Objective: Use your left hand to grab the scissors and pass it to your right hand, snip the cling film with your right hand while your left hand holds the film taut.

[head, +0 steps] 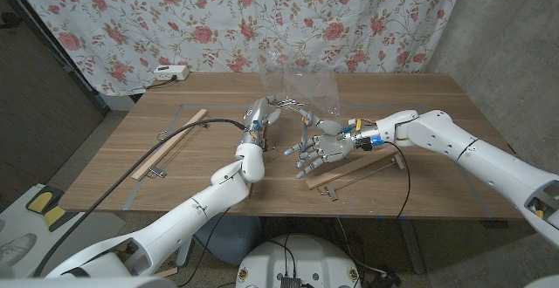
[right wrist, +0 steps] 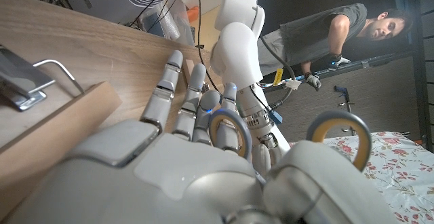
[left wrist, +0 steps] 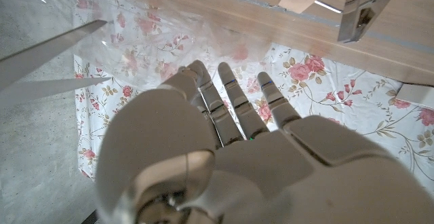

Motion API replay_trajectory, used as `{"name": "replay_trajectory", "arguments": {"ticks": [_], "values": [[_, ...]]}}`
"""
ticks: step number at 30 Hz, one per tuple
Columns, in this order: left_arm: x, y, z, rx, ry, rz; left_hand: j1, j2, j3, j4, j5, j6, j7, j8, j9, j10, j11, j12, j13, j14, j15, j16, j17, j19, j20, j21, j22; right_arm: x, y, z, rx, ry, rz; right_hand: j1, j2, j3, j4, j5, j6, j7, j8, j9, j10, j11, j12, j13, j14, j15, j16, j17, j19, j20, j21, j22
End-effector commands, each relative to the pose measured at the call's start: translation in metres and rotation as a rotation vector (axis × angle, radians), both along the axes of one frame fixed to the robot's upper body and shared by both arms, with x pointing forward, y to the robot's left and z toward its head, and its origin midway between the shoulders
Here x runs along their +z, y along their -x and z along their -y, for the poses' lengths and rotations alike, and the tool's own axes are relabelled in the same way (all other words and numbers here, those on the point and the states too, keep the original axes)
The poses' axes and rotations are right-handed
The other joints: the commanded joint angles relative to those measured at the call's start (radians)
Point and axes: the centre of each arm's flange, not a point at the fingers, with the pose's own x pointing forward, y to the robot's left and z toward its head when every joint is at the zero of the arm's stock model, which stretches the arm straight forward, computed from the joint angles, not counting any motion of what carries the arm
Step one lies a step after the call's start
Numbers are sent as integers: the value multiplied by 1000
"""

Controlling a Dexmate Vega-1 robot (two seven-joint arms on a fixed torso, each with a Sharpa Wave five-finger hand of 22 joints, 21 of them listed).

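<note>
Right hand (head: 321,153) at table (head: 113,148) centre holding scissors (right wrist: 285,132) through yellow-rimmed loops, fingers spread forward, left hand (head: 262,113) just beyond, pinching cling film (head: 301,83) standing upright past it, scissor blades (left wrist: 51,64) apart beside film.

Even, soft indoor light falls on the table (head: 157,183), casting faint shadows. Glare streaks the cling film (left wrist: 156,44) in the left wrist view. Both wrist views blur their own hands up close.
</note>
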Motion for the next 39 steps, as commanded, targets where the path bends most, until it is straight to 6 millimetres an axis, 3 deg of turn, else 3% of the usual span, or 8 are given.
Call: {"name": "replay_trajectory", "arguments": {"ticks": [1,29,39], "values": [[-11,9,-7,17,26,-19,10,-2,-1,0,-1,-2,2,3,1,8,0,-2,3,23,-24,-4,4,1,5,3,2,11,-17,1,-15,36,45,5,13,-8,-1,7,-31,77,6,2,-6,5,6,5,-1,0,0,4,-2,1,-5,4],[-21,11,-8,10,16,-44,13,-1,-2,1,-2,-5,1,5,0,8,0,-6,7,23,-23,-12,12,-2,3,4,3,15,-26,-5,-2,80,56,25,32,-10,-8,16,-29,75,10,-5,-3,5,7,5,-2,0,3,1,2,1,-13,4],[-25,12,-12,13,18,-50,13,0,-2,3,-2,-7,-2,5,-1,7,-1,-7,9,22,-25,-16,14,-4,6,4,3,29,-38,-4,-38,110,102,32,38,-11,-10,17,-29,76,11,-7,-4,6,7,5,0,0,4,-1,1,1,-17,4]]}}
